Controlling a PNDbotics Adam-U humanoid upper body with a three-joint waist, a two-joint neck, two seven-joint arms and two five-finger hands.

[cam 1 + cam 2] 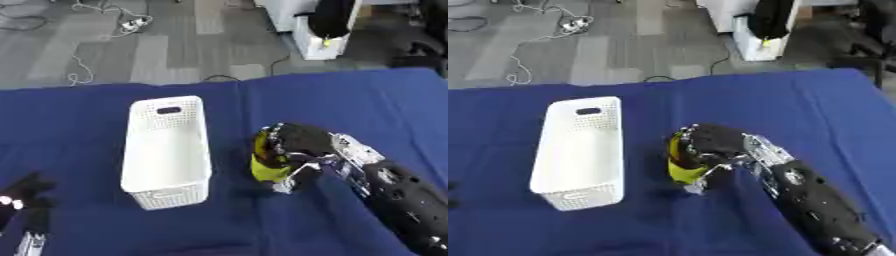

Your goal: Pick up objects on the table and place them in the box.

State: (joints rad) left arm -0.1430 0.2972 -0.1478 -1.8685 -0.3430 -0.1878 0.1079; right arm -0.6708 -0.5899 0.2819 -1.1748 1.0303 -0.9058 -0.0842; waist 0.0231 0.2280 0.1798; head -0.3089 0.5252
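A white perforated box (166,152) stands on the blue table, long side running away from me, and looks to hold nothing. Just right of it my right hand (302,145) is curled round a yellow object with a dark top (265,167), held a little above the cloth beside the box's right wall. The fingers cover much of the object, so its shape is unclear. My left hand (24,197) hovers at the lower left corner, fingers up and relaxed, far from the box.
Blue cloth (350,100) covers the whole table, with folds near the box. Beyond the far edge lie grey floor, cables (96,30) and a white cabinet (319,35).
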